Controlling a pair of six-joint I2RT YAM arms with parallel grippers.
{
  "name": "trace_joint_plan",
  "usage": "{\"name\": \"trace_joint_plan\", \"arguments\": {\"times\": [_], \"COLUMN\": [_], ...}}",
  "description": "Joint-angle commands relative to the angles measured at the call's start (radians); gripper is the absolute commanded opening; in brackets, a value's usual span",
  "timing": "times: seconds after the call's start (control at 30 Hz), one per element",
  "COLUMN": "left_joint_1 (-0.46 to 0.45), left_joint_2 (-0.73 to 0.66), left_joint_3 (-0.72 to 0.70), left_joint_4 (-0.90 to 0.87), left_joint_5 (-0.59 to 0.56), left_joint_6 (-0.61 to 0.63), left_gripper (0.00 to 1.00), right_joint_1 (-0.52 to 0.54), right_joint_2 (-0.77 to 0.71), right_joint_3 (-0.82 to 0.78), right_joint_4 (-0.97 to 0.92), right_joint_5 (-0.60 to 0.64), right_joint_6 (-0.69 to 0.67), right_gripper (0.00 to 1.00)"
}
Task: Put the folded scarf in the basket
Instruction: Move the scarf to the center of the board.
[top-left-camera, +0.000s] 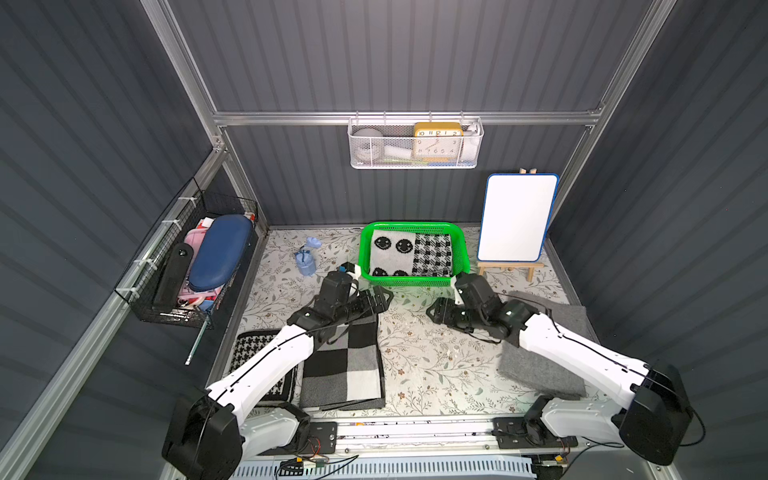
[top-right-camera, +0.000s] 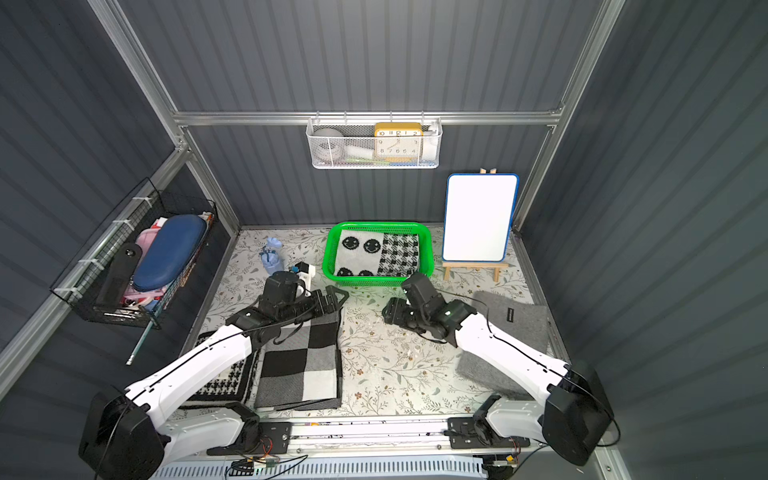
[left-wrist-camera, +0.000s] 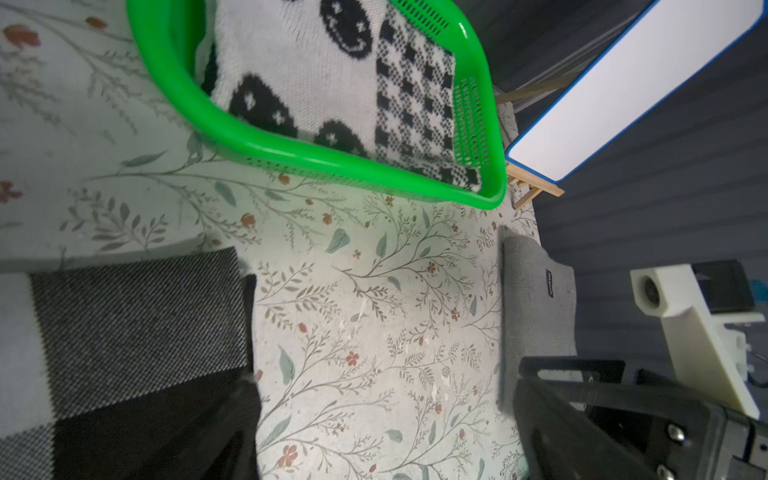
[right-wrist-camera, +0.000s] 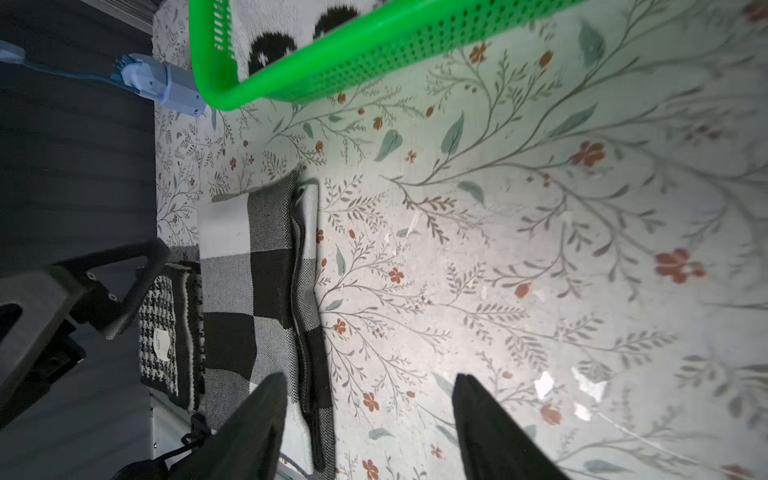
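the basket (top-left-camera: 415, 227) sits on the worktop (top-left-camera: 432, 365) at the back, near the middle, in both top views. a folded scarf (top-left-camera: 390, 257) lies flat inside it and fills the floor: white with black smiley faces on one side, black-and-white houndstooth on the other. nothing holds it.

just in front of the basket's near corners are the two grippers, pointing at each other across bare worktop. the left gripper (top-left-camera: 382, 299) has its jaws spread wide and empty; in its wrist view one finger (left-wrist-camera: 243, 415) lies over the far edge of a check scarf (top-left-camera: 345, 365); i cannot tell if it touches. the right gripper (top-left-camera: 432, 311) is also parted with nothing between its jaws, over the floral surface.

the check scarf lies folded under the left arm, and a houndstooth scarf (top-left-camera: 249, 349) lies beside it towards the left wall. a grey scarf (top-left-camera: 561, 316) lies under the right arm. a whiteboard (top-left-camera: 517, 216) on a small easel stands to the right of the basket, a blue toy (top-left-camera: 306, 259) to its left.
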Motion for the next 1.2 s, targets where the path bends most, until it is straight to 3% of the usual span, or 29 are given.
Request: {"name": "trace_joint_plan", "arguments": {"times": [0.0, 0.13, 0.33, 0.8, 0.97, 1.1, 1.17], "left_joint_1": [0.004, 0.004, 0.005, 0.005, 0.005, 0.005, 0.005], "left_joint_2": [-0.047, -0.093, -0.166, -0.233, -0.237, -0.25, -0.258], "left_joint_3": [-0.063, -0.11, -0.156, -0.179, -0.168, -0.172, -0.175], "left_joint_4": [-0.008, -0.046, -0.062, -0.123, -0.166, -0.171, -0.161], "left_joint_5": [-0.025, -0.096, -0.128, -0.17, -0.183, -0.187, -0.183], "left_joint_6": [-0.099, -0.193, -0.247, -0.314, -0.315, -0.333, -0.351], "left_gripper": [0.99, 0.99, 0.99, 0.99, 0.99, 0.99, 0.99], "right_joint_1": [0.085, 0.144, 0.184, 0.183, 0.184, 0.183, 0.18], "right_joint_2": [0.083, 0.235, 0.449, 0.729, 0.789, 0.783, 0.752], "right_joint_3": [-0.028, 0.036, 0.198, 0.328, 0.37, 0.353, 0.321], "right_joint_4": [0.182, 0.257, 0.254, 0.461, 0.494, 0.511, 0.518], "right_joint_5": [0.064, 0.065, 0.028, -0.017, -0.052, -0.038, -0.019], "right_joint_6": [0.187, 0.28, 0.297, 0.396, 0.412, 0.394, 0.376], "right_gripper": [0.68, 0.68, 0.66, 0.63, 0.47, 0.04, 0.0]}}
